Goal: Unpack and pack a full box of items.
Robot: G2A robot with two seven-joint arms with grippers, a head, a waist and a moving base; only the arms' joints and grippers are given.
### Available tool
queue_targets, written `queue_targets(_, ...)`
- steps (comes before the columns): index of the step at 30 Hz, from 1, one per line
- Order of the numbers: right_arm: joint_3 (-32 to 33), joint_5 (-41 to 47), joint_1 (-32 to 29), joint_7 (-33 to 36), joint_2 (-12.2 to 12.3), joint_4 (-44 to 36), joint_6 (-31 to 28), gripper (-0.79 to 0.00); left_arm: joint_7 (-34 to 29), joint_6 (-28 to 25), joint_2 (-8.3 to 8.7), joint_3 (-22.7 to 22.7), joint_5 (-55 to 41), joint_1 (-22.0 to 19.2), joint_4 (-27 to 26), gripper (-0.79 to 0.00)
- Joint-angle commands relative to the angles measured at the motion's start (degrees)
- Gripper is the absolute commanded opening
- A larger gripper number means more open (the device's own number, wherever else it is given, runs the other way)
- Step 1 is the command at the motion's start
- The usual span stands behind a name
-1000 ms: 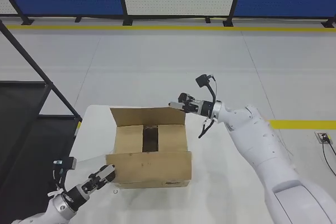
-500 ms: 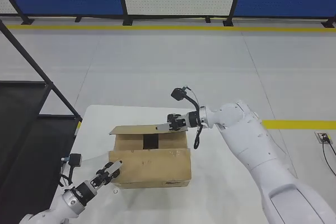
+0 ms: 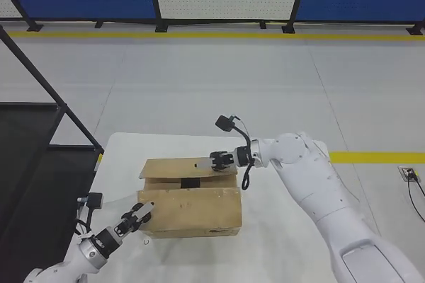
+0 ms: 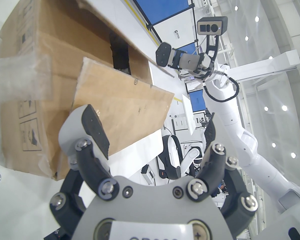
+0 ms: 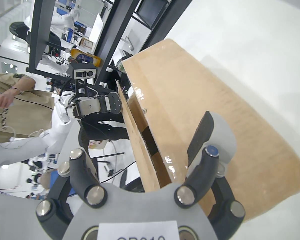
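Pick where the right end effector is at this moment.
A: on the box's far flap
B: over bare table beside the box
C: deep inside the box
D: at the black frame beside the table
A: the right end effector sits on the far flap, which lies nearly flat over the top of the box.

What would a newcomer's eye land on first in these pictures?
A brown cardboard box on the white table, nearly closed on top. The right gripper, open, sits at the far flap; the left gripper, open, is at the box's near left corner.
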Motion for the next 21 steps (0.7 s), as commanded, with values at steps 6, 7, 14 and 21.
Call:
queue_targets(6, 3.7, 8.1, -4.8, 1.6, 1.3, -3.3, 7.8, 0.000, 1.1, 1.1, -0.14, 2.7, 1.7, -2.6, 1.4, 0.000)
queue_targets(7, 4.3, 9.2, -5.3, 2.5, 1.5, -3.6, 9.4, 0.000, 1.2, 1.4, -0.17, 3.1, 1.9, -3.1, 1.6, 0.000)
queue_targets(14, 6.0, 11.6, -8.4, 3.2, 2.6, -4.6, 15.8, 0.000, 2.7, 2.3, -0.38, 5.6, 3.4, -5.4, 2.5, 0.000)
queue_targets(21, 6.7, 11.3, -11.9, 4.5, 3.8, -7.5, 15.8, 0.000, 6.9, 2.3, -0.55, 4.6, 2.2, -5.4, 3.6, 0.000)
